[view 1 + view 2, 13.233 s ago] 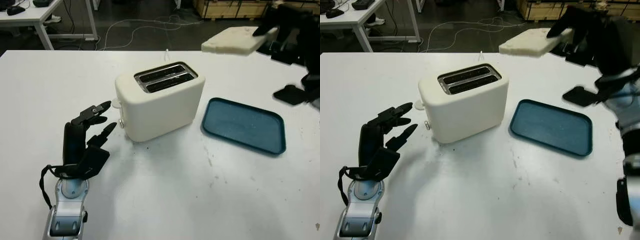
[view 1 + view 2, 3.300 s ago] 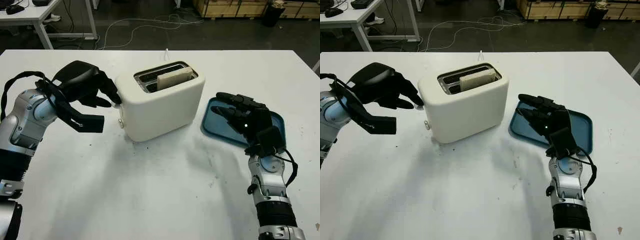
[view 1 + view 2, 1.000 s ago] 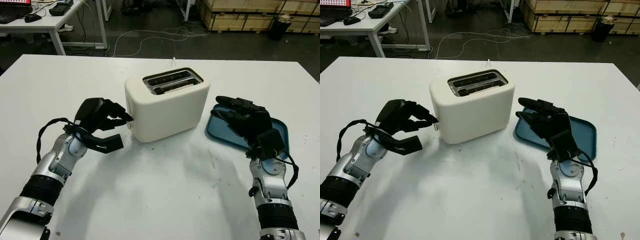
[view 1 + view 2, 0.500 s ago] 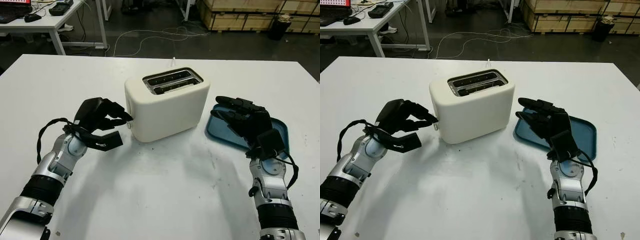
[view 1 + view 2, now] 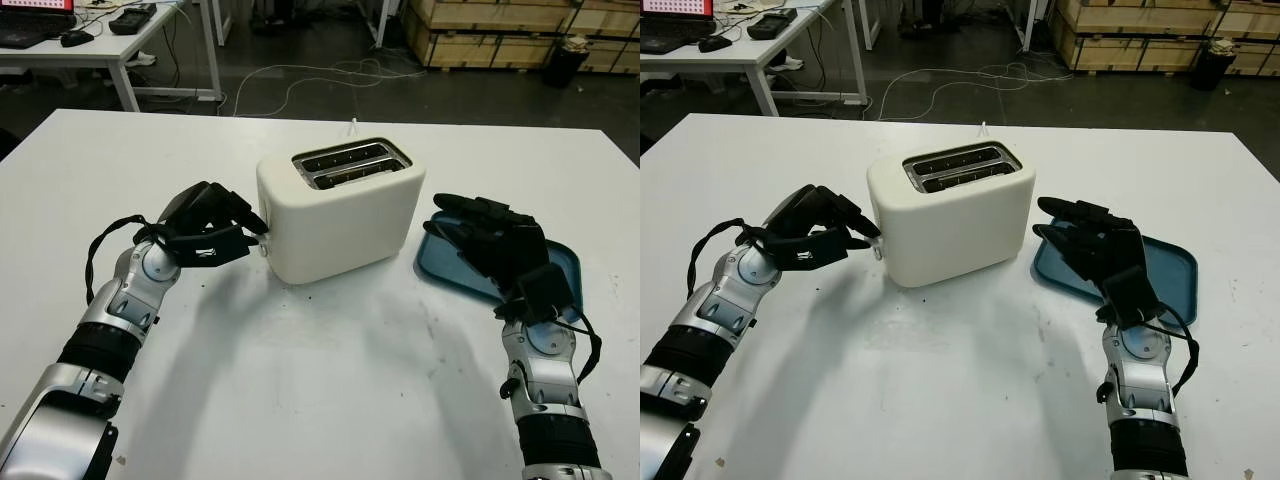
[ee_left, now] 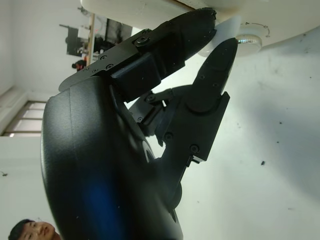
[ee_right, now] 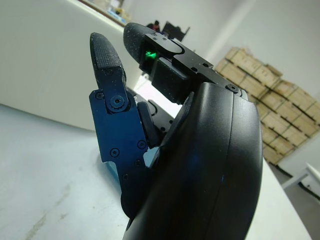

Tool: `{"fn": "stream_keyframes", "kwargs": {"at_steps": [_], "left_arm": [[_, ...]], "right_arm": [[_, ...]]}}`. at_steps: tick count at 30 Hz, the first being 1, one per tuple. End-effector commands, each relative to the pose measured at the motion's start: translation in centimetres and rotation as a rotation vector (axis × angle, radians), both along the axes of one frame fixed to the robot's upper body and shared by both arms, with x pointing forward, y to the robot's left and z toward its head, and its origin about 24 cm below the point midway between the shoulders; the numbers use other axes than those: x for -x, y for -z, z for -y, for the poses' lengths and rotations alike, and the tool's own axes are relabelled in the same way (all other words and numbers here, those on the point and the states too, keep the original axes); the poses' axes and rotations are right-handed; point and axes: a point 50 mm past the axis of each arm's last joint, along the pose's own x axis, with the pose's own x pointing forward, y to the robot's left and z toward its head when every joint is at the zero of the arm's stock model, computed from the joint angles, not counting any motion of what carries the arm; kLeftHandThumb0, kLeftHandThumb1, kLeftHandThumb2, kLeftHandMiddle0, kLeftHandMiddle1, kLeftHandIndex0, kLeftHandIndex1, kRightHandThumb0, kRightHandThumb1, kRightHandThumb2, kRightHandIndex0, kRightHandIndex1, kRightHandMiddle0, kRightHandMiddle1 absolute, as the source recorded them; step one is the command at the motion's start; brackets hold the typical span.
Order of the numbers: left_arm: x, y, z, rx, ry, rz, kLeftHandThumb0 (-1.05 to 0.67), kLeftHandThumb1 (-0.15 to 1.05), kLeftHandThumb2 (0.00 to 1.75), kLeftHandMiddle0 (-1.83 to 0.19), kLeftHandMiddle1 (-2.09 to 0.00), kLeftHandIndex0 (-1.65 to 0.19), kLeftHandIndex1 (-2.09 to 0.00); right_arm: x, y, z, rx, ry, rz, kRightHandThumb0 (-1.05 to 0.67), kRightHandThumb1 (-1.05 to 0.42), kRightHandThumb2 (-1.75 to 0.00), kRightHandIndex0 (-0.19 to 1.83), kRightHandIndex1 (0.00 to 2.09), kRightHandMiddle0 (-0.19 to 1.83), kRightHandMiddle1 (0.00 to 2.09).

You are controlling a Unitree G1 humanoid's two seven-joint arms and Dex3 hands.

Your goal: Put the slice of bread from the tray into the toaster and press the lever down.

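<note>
My left hand [image 5: 212, 225] is stretched forward with its black fingers [image 6: 200, 30] curled, tips pinched together. My right hand [image 5: 497, 245] is raised upright, open, holding nothing.

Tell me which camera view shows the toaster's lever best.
The left wrist view: the white lever sits close up under the left hand's fingertips, beside the round knob. In both eye views the toaster shows whole, but the left hand covers most of the lever. The right wrist view shows a toaster wall past the open right hand.
</note>
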Motion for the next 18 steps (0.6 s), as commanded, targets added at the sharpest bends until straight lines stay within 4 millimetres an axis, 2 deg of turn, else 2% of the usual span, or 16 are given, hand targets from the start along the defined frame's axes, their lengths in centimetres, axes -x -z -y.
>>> {"fn": "stream_keyframes", "kwargs": {"at_steps": [1,6,10,15,18], "left_arm": [[4.1,10.0,6.8,-0.092,0.129,-0.340,-0.17,0.89,0.00,-1.00,-0.85,-1.19,-0.03],[5.3,11.8,7.3,-0.091,0.121,-0.367,-0.15,0.88,0.00,-0.95,-0.95,-1.17,-0.02],[5.3,12.0,7.1,-0.110,0.123,-0.357,-0.17,0.89,0.00,-0.93,-0.98,-1.17,-0.02],[4.2,10.5,6.4,-0.143,0.123,-0.316,-0.17,0.90,0.00,-0.92,-0.98,-1.16,-0.01],[3.2,8.4,6.3,-0.162,0.123,-0.240,-0.13,0.86,0.00,-0.89,-1.00,-1.18,-0.01]], "right_arm": [[0.5,-1.2,0.4,0.015,-0.009,0.077,-0.44,-0.92,-0.02,1.14,0.01,1.04,0.00],[0.8,-1.4,0.5,0.039,-0.010,0.080,-0.43,-0.92,-0.03,1.14,0.00,1.04,0.00],[0.9,-1.4,0.5,0.034,-0.015,0.075,-0.40,-0.92,-0.02,1.13,0.00,1.03,0.00],[0.8,-1.3,0.4,0.025,-0.013,0.060,-0.41,-0.92,-0.01,1.13,0.00,1.03,0.00],[0.9,-1.3,0.3,0.025,-0.011,0.061,-0.42,-0.92,-0.01,1.13,0.00,1.03,0.00]]}}
